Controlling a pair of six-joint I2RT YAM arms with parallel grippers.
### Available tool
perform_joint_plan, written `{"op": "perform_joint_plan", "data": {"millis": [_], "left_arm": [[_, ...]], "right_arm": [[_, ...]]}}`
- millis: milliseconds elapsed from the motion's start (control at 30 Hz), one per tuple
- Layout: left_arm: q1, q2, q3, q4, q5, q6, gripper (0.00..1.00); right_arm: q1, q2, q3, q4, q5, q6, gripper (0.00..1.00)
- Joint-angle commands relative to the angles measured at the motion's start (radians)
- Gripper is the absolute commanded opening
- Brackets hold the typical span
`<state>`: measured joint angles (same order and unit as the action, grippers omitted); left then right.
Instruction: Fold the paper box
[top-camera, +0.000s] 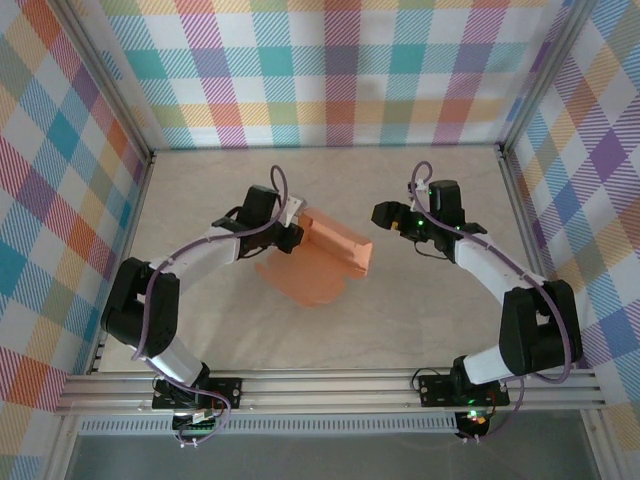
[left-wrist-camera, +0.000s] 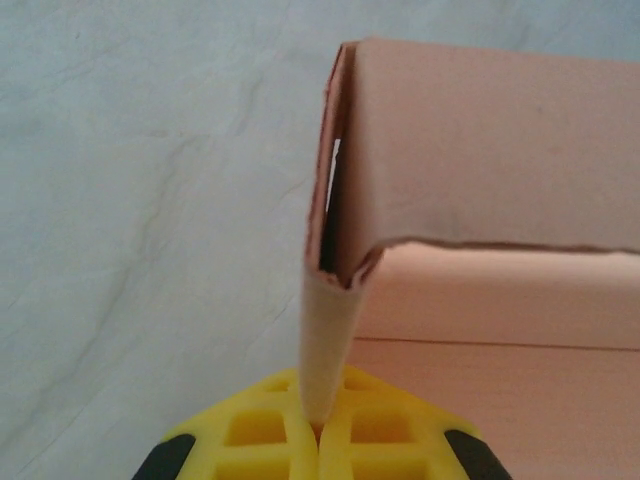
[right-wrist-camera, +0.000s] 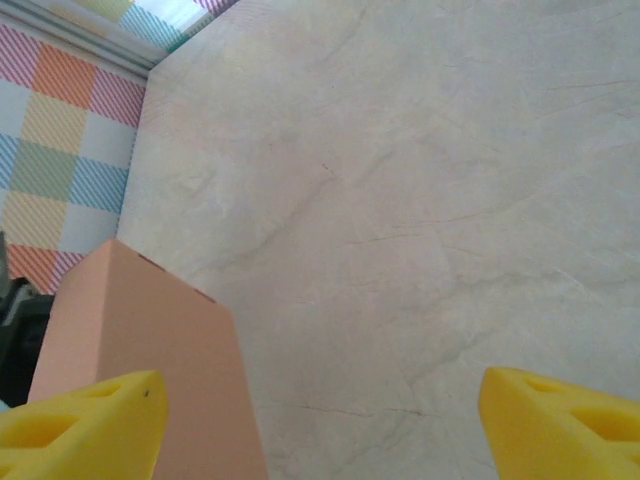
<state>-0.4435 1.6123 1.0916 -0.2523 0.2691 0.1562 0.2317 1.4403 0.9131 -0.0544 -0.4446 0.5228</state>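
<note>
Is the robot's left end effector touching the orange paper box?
Touching. In the left wrist view, the left end effector is pinched shut on a thin wall of the paper box, with no gap between them.

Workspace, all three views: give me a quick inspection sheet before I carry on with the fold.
Surface: pale marbled table, no spills seen.
Job's things: paper box, salmon card, partly folded, one long wall and its end walls raised, a flat flap lying on the table.
Clutter: nothing seen.
Grippers: left gripper shut on an upright flap of the box; right gripper open, apart from the box.
Cables: purple cables looped over each wrist, off the card.
Surroundings: plaid walls; aluminium frame rails at the near edge.
</note>
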Motion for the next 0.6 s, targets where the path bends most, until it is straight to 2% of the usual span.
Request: {"op": "perform_joint_plan", "data": {"millis": [0,300,433,567], "left_arm": [[-0.006,0.008,0.114,-0.371,-0.082,0.1,0.0],[-0.032,0.202,0.378,-0.762,-0.305,0.091,0.02],[-0.039,0.297,0.413,-0.819,-0.347,0.123,0.02],[-0.046,0.379,0.456,-0.849,-0.344,0.144,0.03]], "right_arm": [[-0.005,-0.017,0.006,-0.052,0.024,-0.048,0.81],[-0.01,-0.001,0.014,-0.069,0.004,-0.069,0.81],[-0.011,0.003,-0.006,-0.038,-0.009,-0.055,0.81],[-0.012,0.01,-0.025,-0.018,-0.015,-0.05,0.81]]}}
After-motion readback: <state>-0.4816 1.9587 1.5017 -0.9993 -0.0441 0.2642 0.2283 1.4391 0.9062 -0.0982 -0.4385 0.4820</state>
